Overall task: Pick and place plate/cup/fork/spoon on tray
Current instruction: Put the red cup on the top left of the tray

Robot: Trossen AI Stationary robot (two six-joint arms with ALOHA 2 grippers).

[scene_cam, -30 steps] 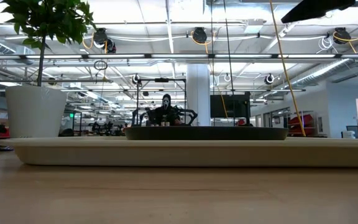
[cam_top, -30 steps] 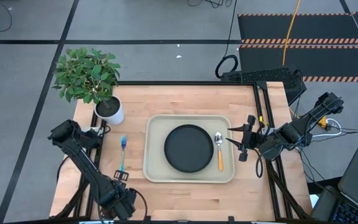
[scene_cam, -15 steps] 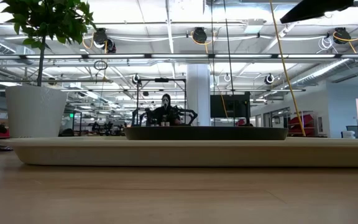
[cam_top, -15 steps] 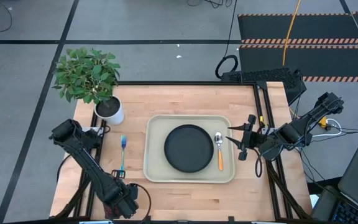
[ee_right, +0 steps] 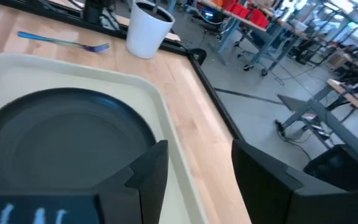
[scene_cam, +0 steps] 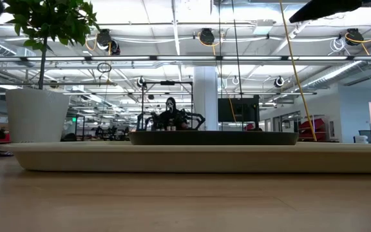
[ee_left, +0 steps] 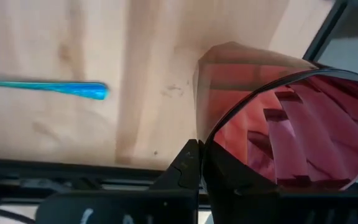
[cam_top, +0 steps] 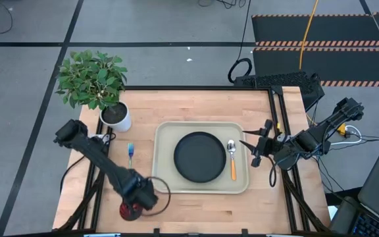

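Observation:
The dark red cup (cam_top: pixel 129 212) is near the table's near edge, left of the beige tray (cam_top: pixel 163 131), with my left gripper (cam_top: pixel 135 204) shut on it. The black plate (cam_top: pixel 200 157) lies flat in the tray. The orange-handled spoon (cam_top: pixel 232 161) lies in the tray to the plate's right. The blue fork (cam_top: pixel 129 157) lies flat on the wood left of the tray. My right gripper (cam_top: pixel 255 153) hangs open over the tray's right rim, beside the spoon, holding nothing. My left gripper has the cup by its rim (ee_left: pixel 199 144), pinched with one finger outside the wall and one inside the hollow. The fingers come from above, slanting down. The wrist view looks into the cup's mouth. I cannot tell whether its bottom is on the table.
A white pot with a green plant (cam_top: pixel 117 117) stands at the far left corner of the table. Bare wood runs along the near edge and behind the tray. Black frame rails border the table's right side (cam_top: pixel 278 118).
My left gripper has swung away from the table's near edge toward the tray's near left corner and has turned. The red cup, hidden under it before, now shows beside it.

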